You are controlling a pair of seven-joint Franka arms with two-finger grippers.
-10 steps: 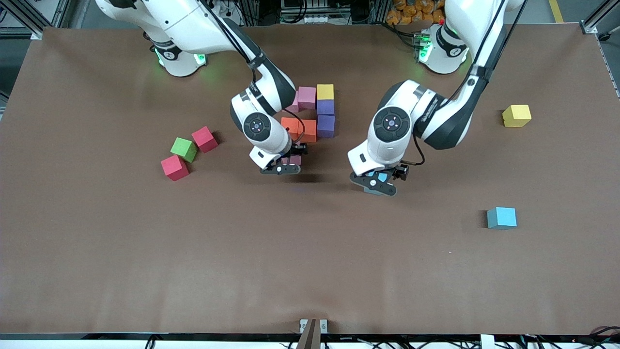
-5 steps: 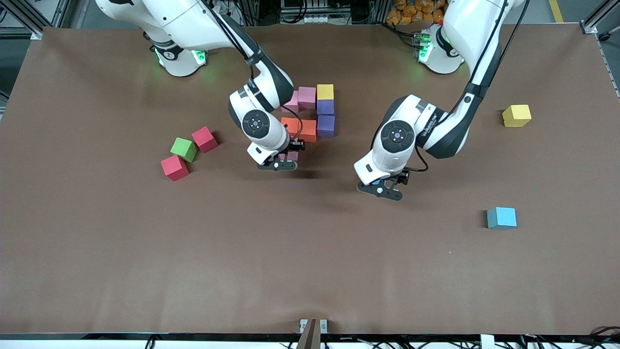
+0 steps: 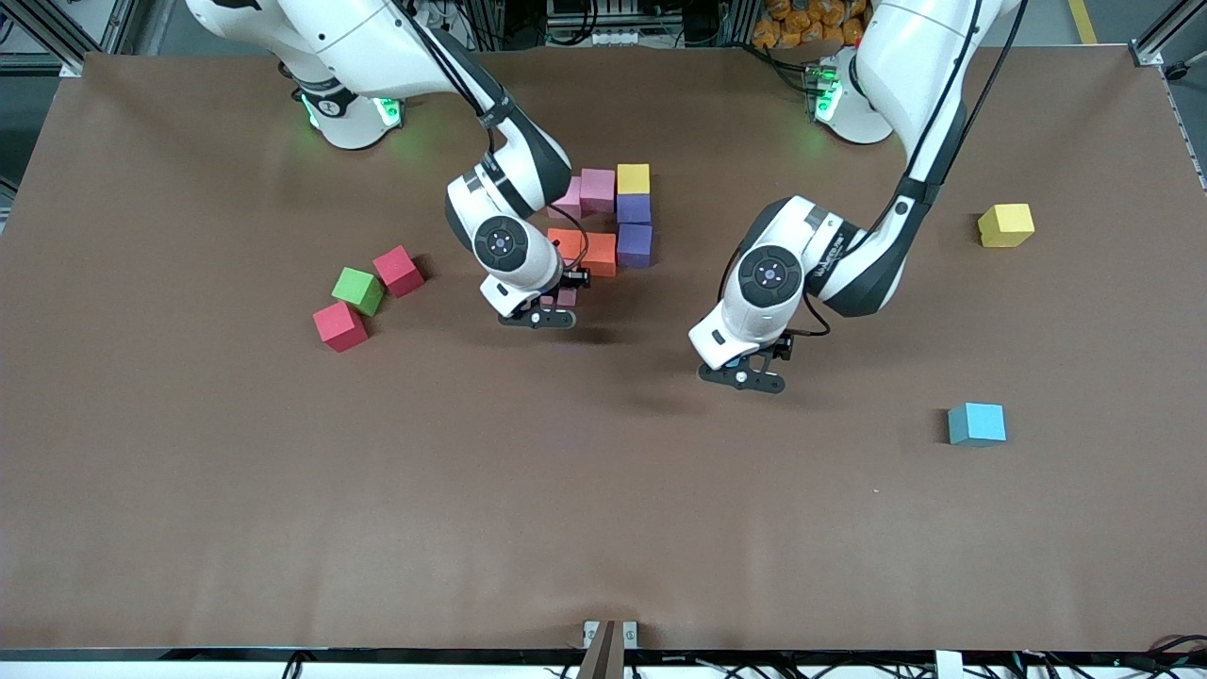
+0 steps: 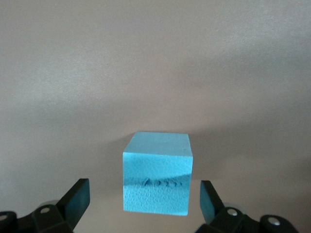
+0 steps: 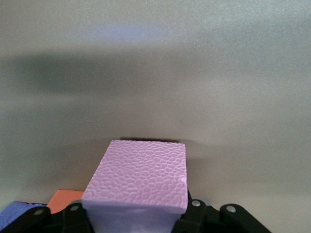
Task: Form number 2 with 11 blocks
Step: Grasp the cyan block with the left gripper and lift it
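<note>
Even, bright overhead light on the matte brown table (image 3: 283,490), soft short shadows under both arms, green glow at the arm bases, no glare, front view sharp, wrist views softer, table washed greyish, broad dim shadow band above the pink block (image 5: 138,182)

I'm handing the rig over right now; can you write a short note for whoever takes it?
Right claw: shut on a matte pink cube, just nearer the camera than the orange cubes.
Left claw: open, hovering over a light blue cube that sits on the table.
Done: a cluster of pink, yellow, purple and orange cubes.
Left: set this pink cube down, then add the light blue ones and a red one.
</note>
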